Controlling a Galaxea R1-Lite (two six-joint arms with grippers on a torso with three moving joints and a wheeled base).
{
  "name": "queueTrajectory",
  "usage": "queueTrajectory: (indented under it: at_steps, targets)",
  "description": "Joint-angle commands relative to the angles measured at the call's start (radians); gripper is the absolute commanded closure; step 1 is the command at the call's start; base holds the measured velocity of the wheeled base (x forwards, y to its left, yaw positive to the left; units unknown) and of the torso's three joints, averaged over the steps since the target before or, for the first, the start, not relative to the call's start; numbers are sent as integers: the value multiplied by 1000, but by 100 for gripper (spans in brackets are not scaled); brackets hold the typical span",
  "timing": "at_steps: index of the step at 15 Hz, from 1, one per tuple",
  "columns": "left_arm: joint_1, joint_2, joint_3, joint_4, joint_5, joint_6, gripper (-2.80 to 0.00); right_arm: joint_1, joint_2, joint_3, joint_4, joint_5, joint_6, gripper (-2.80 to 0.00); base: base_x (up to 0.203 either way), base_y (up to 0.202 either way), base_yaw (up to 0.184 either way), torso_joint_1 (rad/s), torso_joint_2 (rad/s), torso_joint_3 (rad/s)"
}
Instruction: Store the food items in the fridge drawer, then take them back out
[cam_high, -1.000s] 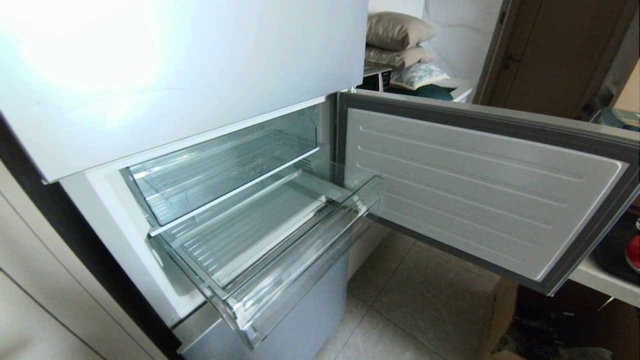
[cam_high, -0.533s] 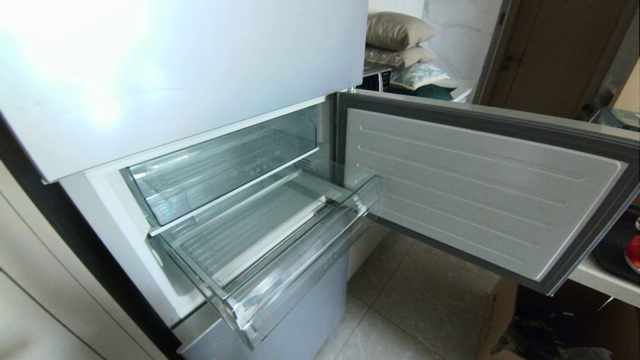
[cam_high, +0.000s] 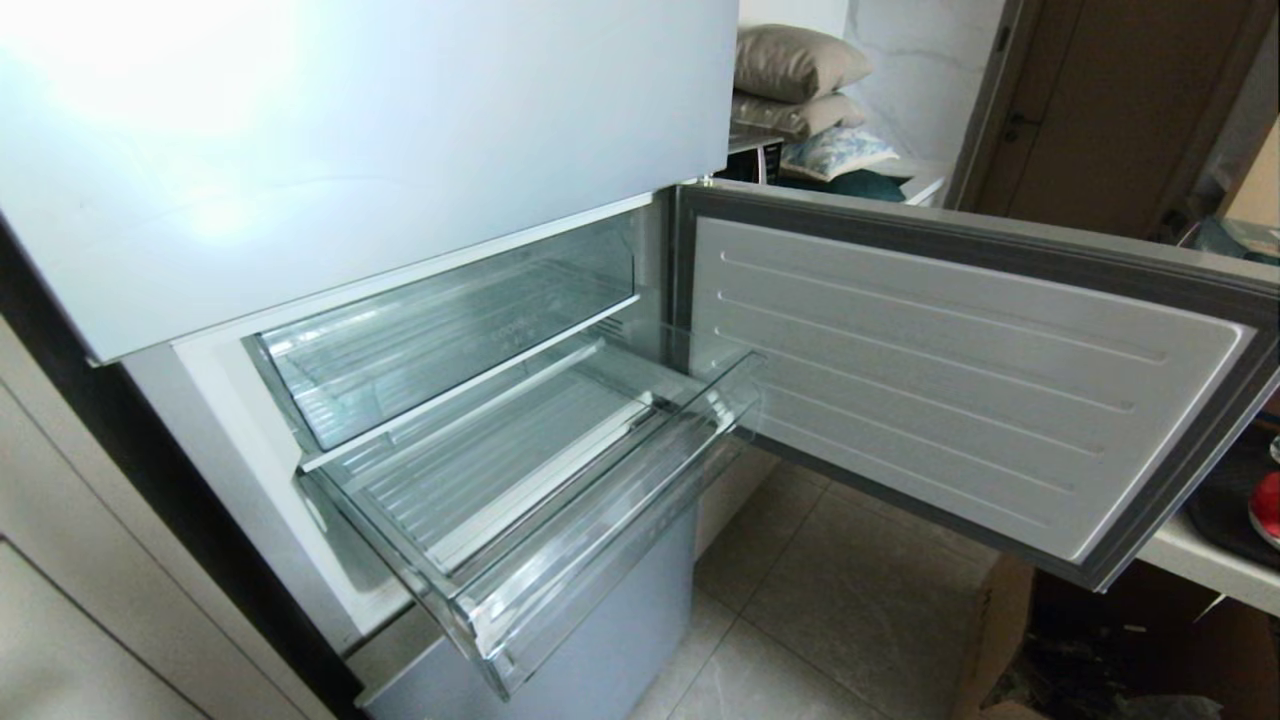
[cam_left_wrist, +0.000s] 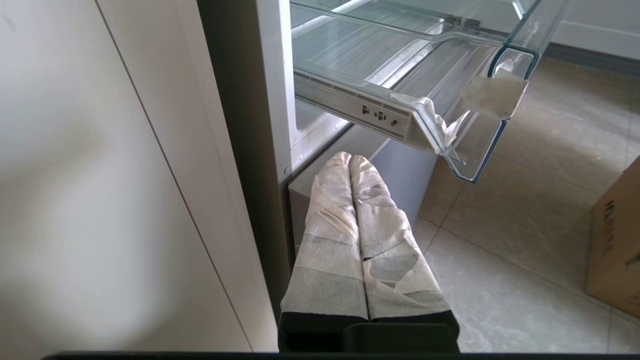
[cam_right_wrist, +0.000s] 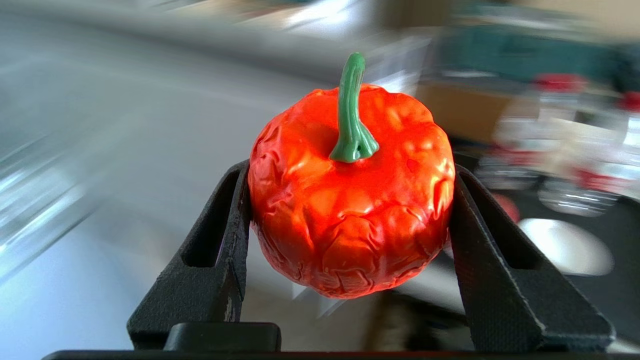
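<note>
**Fruit in my right pincer**

The orange-red fruit (cam_right_wrist: 350, 195) sits clamped between my right gripper (cam_right_wrist: 350, 200) fingers, stem up. The clear fridge drawer (cam_high: 560, 560) stands pulled out, nothing in it. My left gripper (cam_left_wrist: 351, 165), fingers pressed together, hangs just below the drawer's corner.

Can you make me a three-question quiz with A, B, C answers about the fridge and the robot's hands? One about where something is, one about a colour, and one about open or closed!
1. Where is the fruit?
A. In the drawer
B. Between the right gripper's fingers
C. On the floor

2. What colour is the fruit's stem?
A. Green
B. Brown
C. Yellow

3. How is the drawer?
A. Pushed shut
B. Taken out and lying on the floor
C. Pulled out, with nothing in it

Answers:
1. B: the right gripper has a black finger pressed on each side of the fruit.
2. A: a green stem stands on the orange-red fruit.
3. C: the drawer juts out past the fridge front, its ribbed floor bare.

The left gripper waits shut by the fridge.
</note>
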Motion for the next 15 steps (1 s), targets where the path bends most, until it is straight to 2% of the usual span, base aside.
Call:
queueTrajectory:
  at_steps: [1, 2, 4, 7, 8, 9, 11, 13, 15]
  targets:
    - [0, 0, 0, 0, 1, 0, 0, 182, -295, 84, 135, -6, -26, 0, 0, 0, 0, 0, 0, 0]
    - [0, 0, 0, 0, 1, 0, 0, 248, -383, 148, 215, -1, -44, 0, 0, 0, 0, 0, 0, 0]
    - [0, 0, 0, 0, 1, 0, 0, 308, -485, 336, 294, 6, -78, 0, 0, 0, 0, 0, 0, 0]
    - [0, 0, 0, 0, 1, 0, 0, 365, -563, 562, 275, -11, -116, 0, 0, 0, 0, 0, 0, 0]
    - [0, 0, 0, 0, 1, 0, 0, 385, -576, 580, 255, -39, -69, 0, 0, 0, 0, 0, 0, 0]
    - [0, 0, 0, 0, 1, 0, 0, 394, -581, 585, 249, -60, -59, 0, 0, 0, 0, 0, 0, 0]
    - [0, 0, 0, 0, 1, 0, 0, 474, -648, 590, 258, -100, -74, 0, 0, 0, 0, 0, 0, 0]
    - [0, 0, 0, 0, 1, 0, 0, 479, -676, 591, 306, -123, -129, 0, 0, 0, 0, 0, 0, 0]
    - [0, 0, 0, 0, 1, 0, 0, 472, -778, 590, 325, -128, -145, 0, 0, 0, 0, 0, 0, 0]
